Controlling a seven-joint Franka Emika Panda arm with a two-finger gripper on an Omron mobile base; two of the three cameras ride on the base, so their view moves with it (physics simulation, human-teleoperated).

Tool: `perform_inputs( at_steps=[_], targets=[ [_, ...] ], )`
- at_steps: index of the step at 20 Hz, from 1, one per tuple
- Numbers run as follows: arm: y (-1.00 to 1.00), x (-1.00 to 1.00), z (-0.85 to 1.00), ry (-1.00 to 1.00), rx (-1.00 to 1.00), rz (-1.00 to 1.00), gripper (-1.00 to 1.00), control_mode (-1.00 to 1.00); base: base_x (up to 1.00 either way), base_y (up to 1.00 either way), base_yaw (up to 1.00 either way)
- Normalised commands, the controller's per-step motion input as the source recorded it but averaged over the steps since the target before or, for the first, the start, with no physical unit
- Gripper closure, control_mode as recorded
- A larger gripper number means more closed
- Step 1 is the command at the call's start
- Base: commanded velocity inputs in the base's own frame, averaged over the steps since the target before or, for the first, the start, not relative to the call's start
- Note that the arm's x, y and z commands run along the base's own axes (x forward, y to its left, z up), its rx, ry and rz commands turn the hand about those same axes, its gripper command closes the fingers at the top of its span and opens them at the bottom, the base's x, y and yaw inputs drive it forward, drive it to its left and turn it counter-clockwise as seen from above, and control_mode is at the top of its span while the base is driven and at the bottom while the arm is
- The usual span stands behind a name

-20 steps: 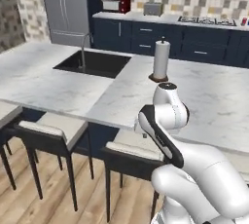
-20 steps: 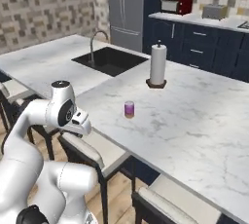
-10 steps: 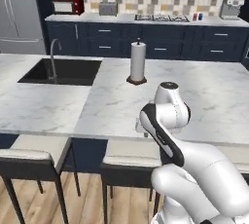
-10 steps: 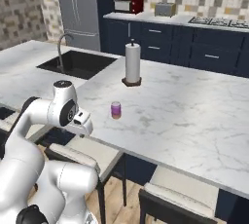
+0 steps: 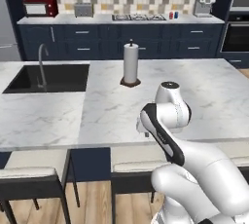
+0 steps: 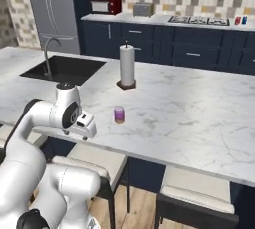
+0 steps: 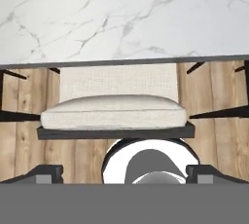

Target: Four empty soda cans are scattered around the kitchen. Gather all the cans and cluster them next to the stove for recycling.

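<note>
- Purple soda can [image 6: 118, 114] stands upright on the marble island counter [image 6: 199, 118], at about 5 o'clock from the paper-towel roll [image 6: 127, 65] and well apart from it; in the right base view it sits just beyond the arm's hand; a red can [image 5: 171, 15] and a blue one [image 5: 176, 14] stand on the back counter at 3 o'clock of the stove [image 5: 138, 17], tiny at this range
- Gripper [image 7: 124, 174] has its fingers spread fully apart and holds nothing; it points down over the island's near edge at a cushioned stool [image 7: 114, 112], not at any can
- Handling, as a guess: an empty can is very light and thin-walled; it should tip or skid at a nudge and dent under a hard squeeze; smooth sides may slip; best taken around the mid-body from the side, jaws level, closing gently
- Around: sink [image 5: 46, 78] with faucet [image 5: 43, 65] at 9 o'clock of the roll; red microwave [image 5: 41, 8] and toaster [image 5: 83, 9] on the back counter; coffee machine [image 5: 203, 6] at its far right; wall oven [image 5: 235, 21] beyond
- In the way, likely: nothing stands between hand and purple can; the roll is far enough to clear; the whole island lies between that can and the stove, so carrying it there seems to call for driving the base round
</note>
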Motion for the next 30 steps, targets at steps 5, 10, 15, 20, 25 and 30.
perform_inputs(
  at_steps=[5, 10, 15, 20, 25, 30],
  targets=[
    [0.00, 0.00, 0.00, 0.00, 0.00, 0.00, -1.00, 1.00, 0.51, 0.14, -0.24],
    [0.00, 0.00, 0.00, 0.00, 0.00, 0.00, -1.00, 1.00, 0.33, 0.05, -0.09],
    [0.00, 0.00, 0.00, 0.00, 0.00, 0.00, -1.00, 1.00, 0.01, 0.00, 0.00],
    [0.00, 0.00, 0.00, 0.00, 0.00, 0.00, -1.00, 1.00, 0.00, 0.00, 0.00],
    [0.00, 0.00, 0.00, 0.00, 0.00, 0.00, -1.00, 1.00, 0.00, 0.00, 0.00],
    [0.00, 0.00, 0.00, 0.00, 0.00, 0.00, -1.00, 1.00, 0.00, 0.00, 0.00]
  ],
)
